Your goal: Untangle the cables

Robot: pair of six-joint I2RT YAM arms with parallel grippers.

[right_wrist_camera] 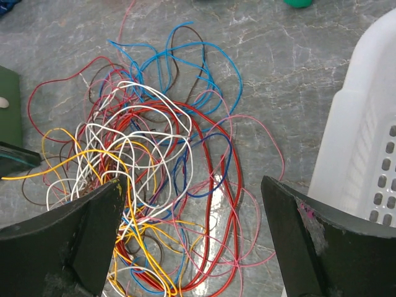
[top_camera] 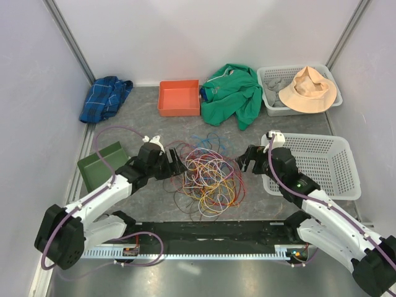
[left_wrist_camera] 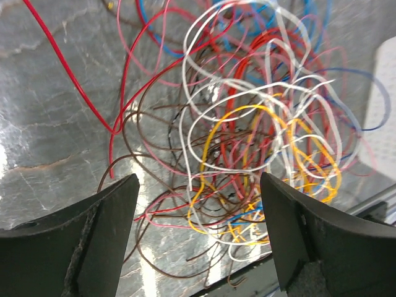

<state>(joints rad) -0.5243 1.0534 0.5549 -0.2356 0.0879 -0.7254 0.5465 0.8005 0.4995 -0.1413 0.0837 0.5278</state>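
Two arms reach in from the near edge of the table [top_camera: 148, 120], elbows bent and forearms angled inward. The left tool [top_camera: 177, 164] sits at 9 o'clock of the cables [top_camera: 207, 179] and the right tool [top_camera: 246, 159] at 3 o'clock, both low and aimed at the pile. Each tool has its jaws spread wide and grips nothing. The cables lie in one tangled heap at the middle of the table, too knotted to count strand by strand. Around it are one green tray [top_camera: 99, 166] at 9 o'clock, one orange tray [top_camera: 179, 98] at 12, one blue plaid cloth [top_camera: 105, 98] at 10, one green garment [top_camera: 234, 93] at 1, and two white baskets. The large basket [top_camera: 322, 161] is at 3 o'clock, and the far basket [top_camera: 267, 74] at 2 holds one tan hat [top_camera: 308, 90]. The left wrist view picks out brown and black strands under the white and yellow loops, which the overhead view blurs. The right wrist view shows blue loops at the heap's 12 o'clock and the large basket's wall just beside its right finger.
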